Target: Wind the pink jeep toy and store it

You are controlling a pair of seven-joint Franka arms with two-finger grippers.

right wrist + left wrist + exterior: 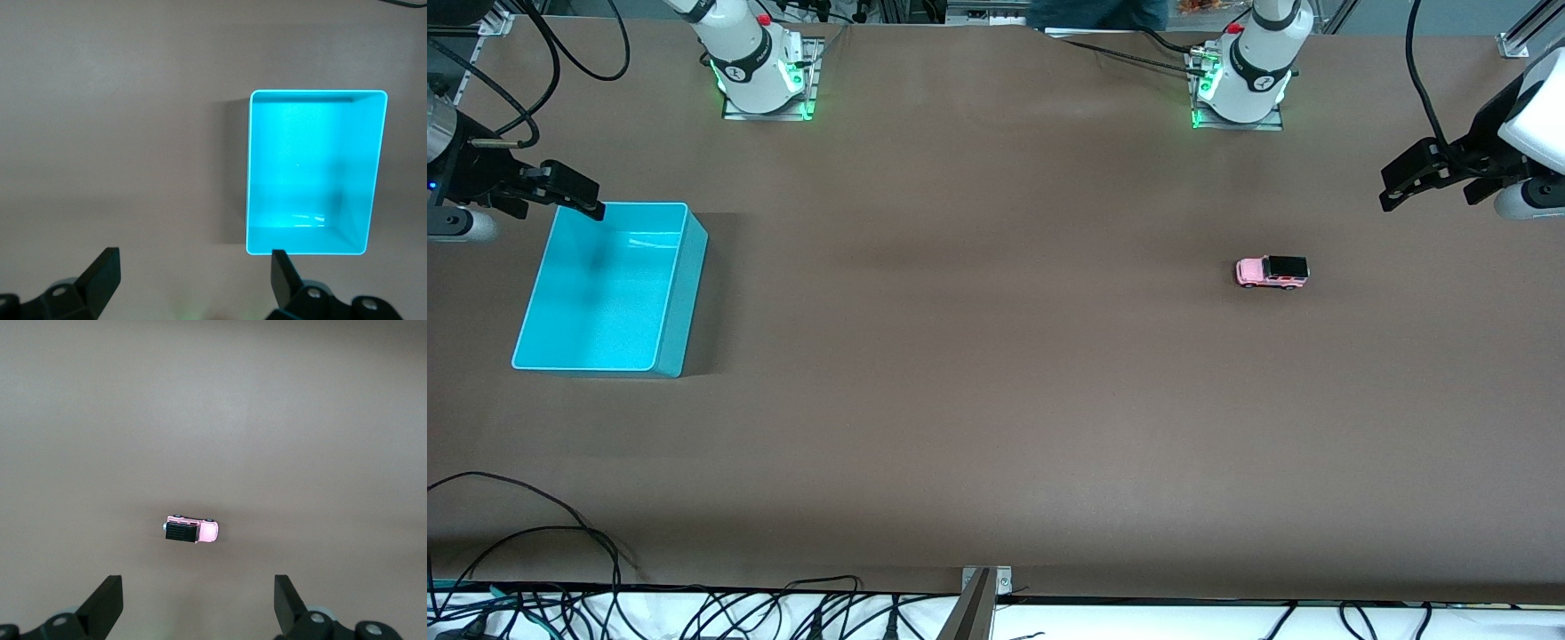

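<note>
Pink jeep toy (pixel 1272 271) on table, no legible writing.

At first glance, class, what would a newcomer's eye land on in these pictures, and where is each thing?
The bright turquoise bin stands out most, sitting empty on the brown table toward the right arm's end, with the right hand open over its rim. Next comes the tiny pink jeep toy, alone on its wheels toward the left arm's end. The left hand hangs open in the air, past the jeep toward the table's end.
</note>
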